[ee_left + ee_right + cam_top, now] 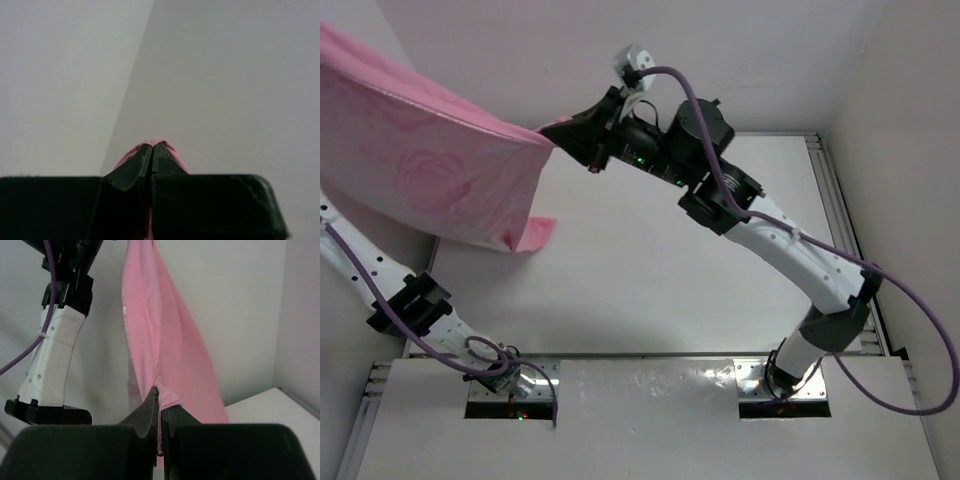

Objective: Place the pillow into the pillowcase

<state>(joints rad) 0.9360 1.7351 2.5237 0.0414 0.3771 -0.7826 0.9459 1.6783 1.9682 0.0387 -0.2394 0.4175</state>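
Two hands, grip: both are clamped on the pillowcase (430, 160), which hangs spread in the air between them.
left hand (152, 146): fingers pressed together, with a small fold of pink cloth pinched at the tips. It lies past the left edge of the overhead view.
right hand (550, 131): fingers closed on a corner of the pink cloth. The wrist view shows the hem caught between the two pads.
pillowcase, place: upper left of the overhead view, raised over the far left part of the surface (650, 270).
pillowcase, long axis: the held top edge is taut. It runs from the upper left frame edge down and right to the right hand.
pillowcase, hang: the cloth drops from that edge as a broad sheet, its face turned toward the overhead camera with a woven rose showing.
pillowcase, lower corner: it points down and right, near the surface. Contact cannot be told.
right wrist view: the cloth rises from the fingers as a narrow band toward the top of the frame, beside the left arm (52, 360).
right arm (790, 250): reaches from its base toward the far left.
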